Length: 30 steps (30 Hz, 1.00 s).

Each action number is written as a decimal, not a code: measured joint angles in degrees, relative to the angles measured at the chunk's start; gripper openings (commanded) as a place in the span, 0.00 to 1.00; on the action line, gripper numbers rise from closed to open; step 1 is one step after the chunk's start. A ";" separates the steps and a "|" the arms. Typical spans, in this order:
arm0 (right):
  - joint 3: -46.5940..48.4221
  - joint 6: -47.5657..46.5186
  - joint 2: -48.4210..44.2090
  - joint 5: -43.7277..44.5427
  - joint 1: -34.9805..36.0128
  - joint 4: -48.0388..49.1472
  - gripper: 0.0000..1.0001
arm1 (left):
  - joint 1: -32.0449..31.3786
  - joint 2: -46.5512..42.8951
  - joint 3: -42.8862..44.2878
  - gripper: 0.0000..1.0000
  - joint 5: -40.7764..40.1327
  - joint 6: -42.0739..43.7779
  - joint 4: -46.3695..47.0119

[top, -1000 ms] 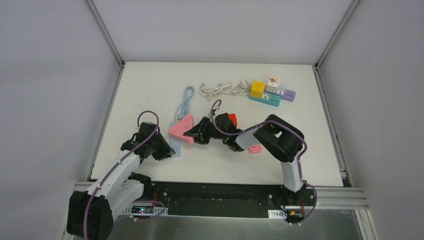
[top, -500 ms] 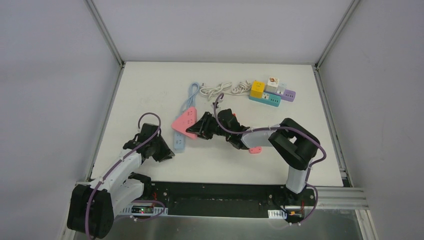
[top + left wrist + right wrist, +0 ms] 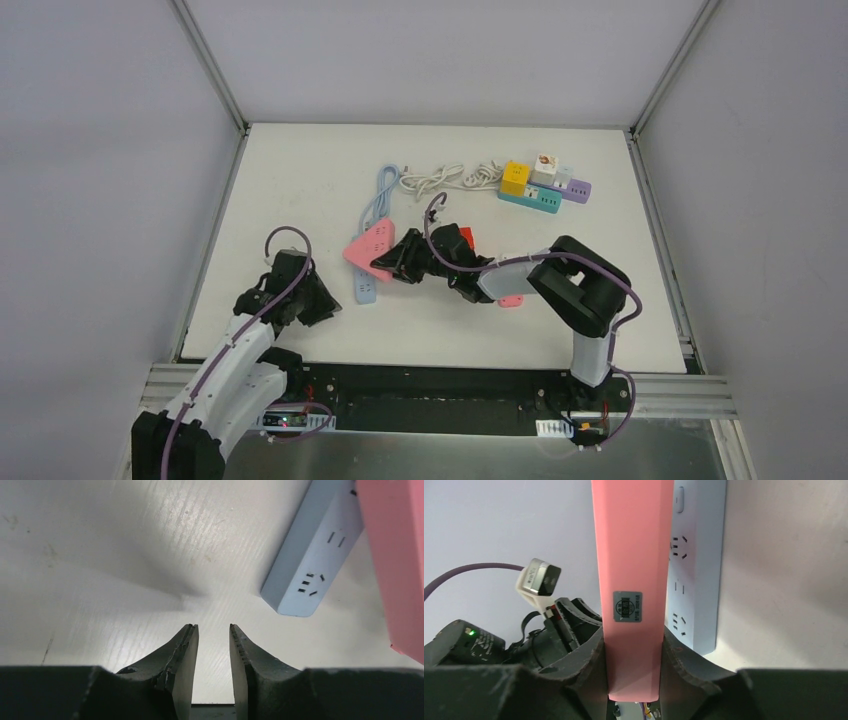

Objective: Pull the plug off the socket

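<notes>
The pink triangular plug (image 3: 368,243) is clamped between my right gripper's (image 3: 392,258) jaws and held off the light-blue socket strip (image 3: 365,286). In the right wrist view the plug (image 3: 631,555) fills the jaws of the gripper (image 3: 631,636), with the strip (image 3: 694,570) flat on the table beside it. My left gripper (image 3: 320,305) sits near-left of the strip, apart from it. In the left wrist view its jaws (image 3: 214,628) stand a narrow gap apart with nothing between them. The strip's end (image 3: 312,565) and the plug's edge (image 3: 395,555) lie ahead.
The strip's blue cord (image 3: 378,195) runs toward the back. A white cord (image 3: 445,178) and teal and purple strips with yellow and white cube plugs (image 3: 545,185) lie at the back right. A small pink piece (image 3: 510,299) lies by the right forearm.
The right gripper kept hold of the pink plug and barely moved. The left gripper moved only slightly, staying near the strip's near end.
</notes>
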 measured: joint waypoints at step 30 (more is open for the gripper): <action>-14.23 -10.86 -29.09 -5.07 -4.17 -33.79 0.11 | 0.00 -17.70 17.09 0.99 -14.05 10.19 -15.08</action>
